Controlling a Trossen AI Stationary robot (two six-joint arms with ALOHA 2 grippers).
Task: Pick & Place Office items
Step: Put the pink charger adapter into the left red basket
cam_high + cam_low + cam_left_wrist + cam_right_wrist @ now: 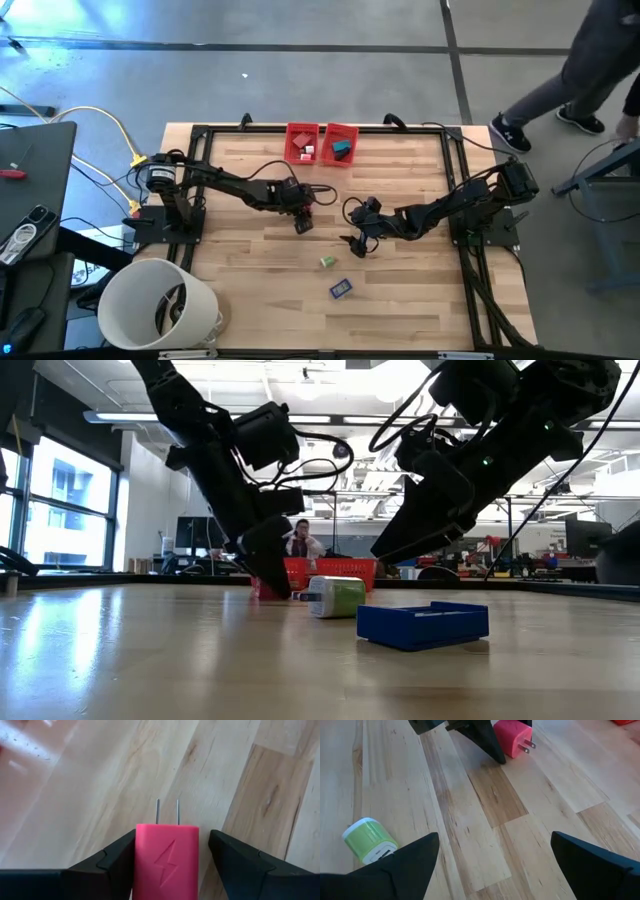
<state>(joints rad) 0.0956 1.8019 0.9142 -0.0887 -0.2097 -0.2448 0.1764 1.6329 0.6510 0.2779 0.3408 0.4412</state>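
Pink charger [167, 860] with an embossed lightning-bolt mark and two silver prongs, between the black fingers [107, 865] of the left end effector [167, 870]. Green cylinder [369, 840] with white end caps. Dark blue flat piece [423, 624]. Tabletop [400, 290] light wood, planks in pale and tan tones with darker grain streaks. Two red bins [320, 143]: one holds white and red pieces, the other a teal piece [342, 150]. Right end effector [495, 865] black. Bucket [160, 305] white. Arms dark, frame black, yellow cables [110, 125] at the left edge.
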